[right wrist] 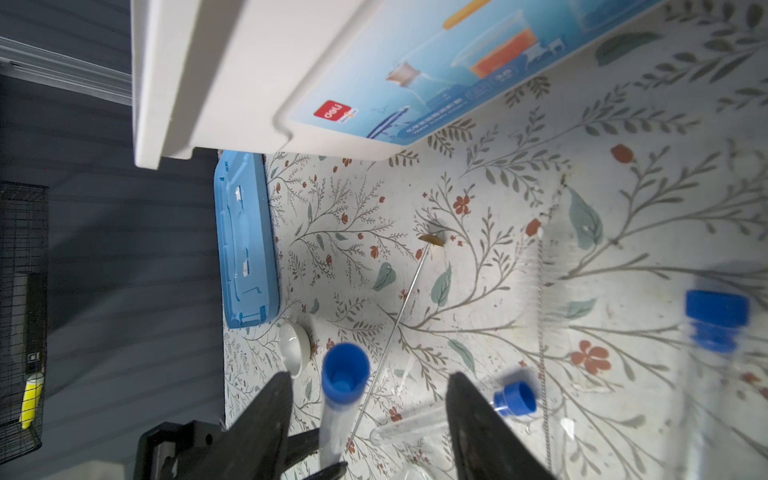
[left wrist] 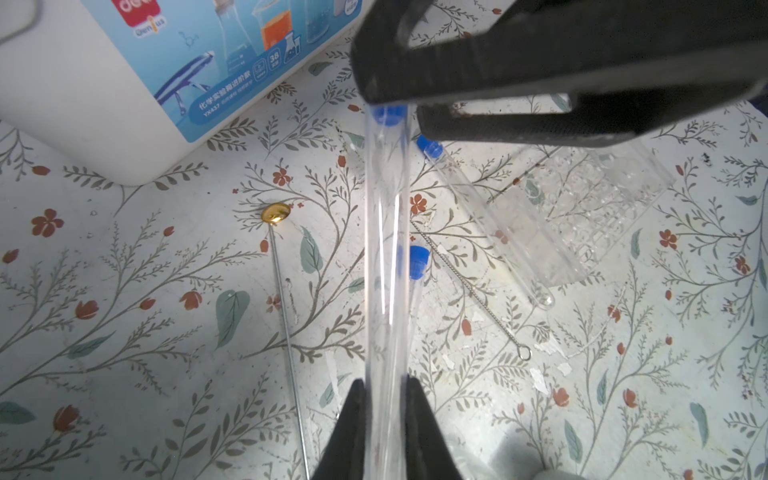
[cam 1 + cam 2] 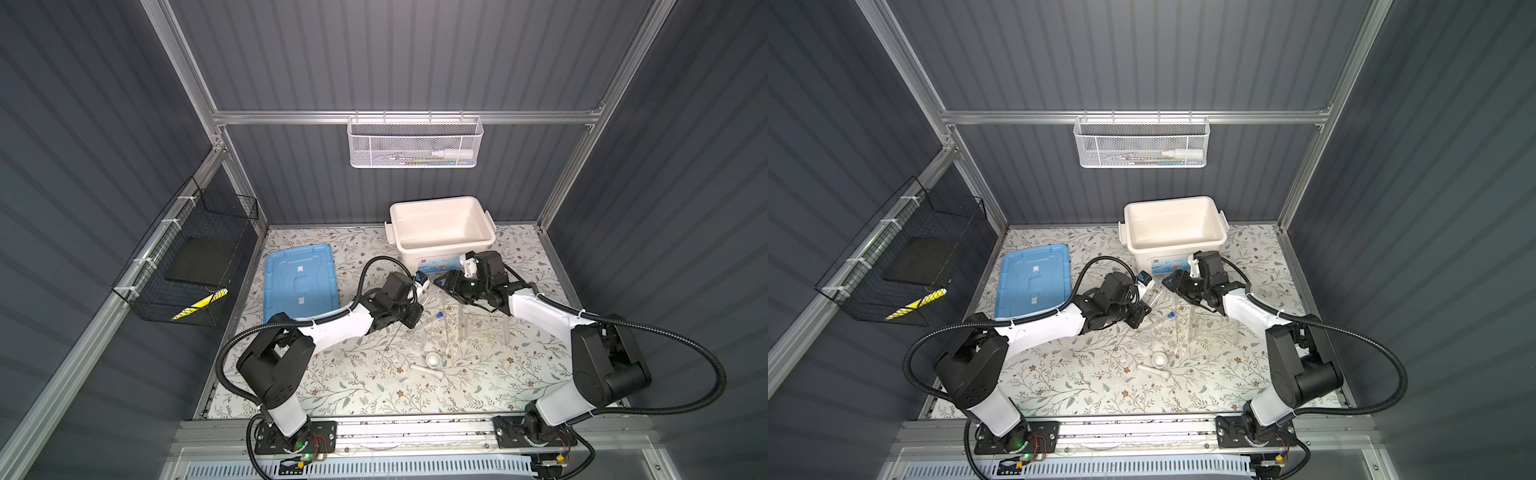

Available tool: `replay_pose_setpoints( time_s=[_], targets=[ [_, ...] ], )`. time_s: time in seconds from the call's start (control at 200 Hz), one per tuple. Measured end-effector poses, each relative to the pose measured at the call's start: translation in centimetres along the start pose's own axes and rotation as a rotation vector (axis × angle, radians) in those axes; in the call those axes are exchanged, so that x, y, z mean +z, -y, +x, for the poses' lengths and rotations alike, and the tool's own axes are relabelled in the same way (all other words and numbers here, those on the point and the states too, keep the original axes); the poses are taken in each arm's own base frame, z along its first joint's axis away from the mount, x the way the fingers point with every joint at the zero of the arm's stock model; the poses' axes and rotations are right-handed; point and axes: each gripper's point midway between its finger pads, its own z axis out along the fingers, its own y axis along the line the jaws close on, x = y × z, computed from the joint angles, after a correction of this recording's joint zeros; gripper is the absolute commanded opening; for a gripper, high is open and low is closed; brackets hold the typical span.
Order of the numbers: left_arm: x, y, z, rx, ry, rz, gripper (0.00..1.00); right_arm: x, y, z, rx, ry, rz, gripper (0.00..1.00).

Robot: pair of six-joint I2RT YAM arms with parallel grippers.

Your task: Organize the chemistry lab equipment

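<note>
Step in hand: a hand-to-hand pass of one blue-capped test tube (image 2: 384, 249), judging by both hands meeting on it above the counter (image 3: 353, 386), in front of the white tub (image 3: 419, 259).
Left hand: the left hand (image 2: 384, 386) is clenched on the tube near its uncapped end. The tube runs away from it toward the cap.
Right hand: the right hand (image 1: 370, 376) is released. Its jaws stand astride the capped end, with a gap on each side in the right wrist view. In the left wrist view one finger hides part of the cap, so a light touch there may be possible.
Rack: the clear plastic rack (image 3: 484, 328) stands on the counter near the right hand.
Other tubes: a second test tube (image 2: 498, 224) lies slanted just beside the rack. A third test tube (image 2: 417, 262) lies on the counter below the held one.
Loose pieces: the brass-tipped rod (image 2: 286, 311), wire brush (image 2: 469, 286), small beaker (image 3: 417, 338), white bowl (image 3: 433, 359) and pestle (image 3: 422, 370) are scattered on the counter, none in the tub.
Progress: early, by my reading.
Next move calls for: the right hand to take a firm grip just under the cap before the left lets go. The slim, slick tube then has to be turned upright and lined up squarely over a rack hole.
</note>
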Motion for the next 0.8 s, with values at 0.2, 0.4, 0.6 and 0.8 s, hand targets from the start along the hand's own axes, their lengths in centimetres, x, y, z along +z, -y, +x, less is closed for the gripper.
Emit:
replay_pose_setpoints(
  time_s=[0.2,0.4,0.6,0.8],
  targets=[
    [0.05,0.22,-0.17,0.004,0.011,0.008,0.16,0.2,-0.32,0.06,0.012,-0.013,-0.027,0.48],
    [0.08,0.59,-0.32,0.008,0.019,0.02,0.17,0.68,-0.23,0.2,0.029,-0.027,-0.039,0.44],
    [0.11,0.77,-0.26,0.009,0.019,0.028,0.17,0.65,-0.58,0.0,0.031,-0.022,-0.055,0.35],
    [0.27,0.73,-0.04,0.009,0.014,0.028,0.17,0.59,-0.71,-0.24,0.043,-0.016,-0.068,0.28]
  ],
)
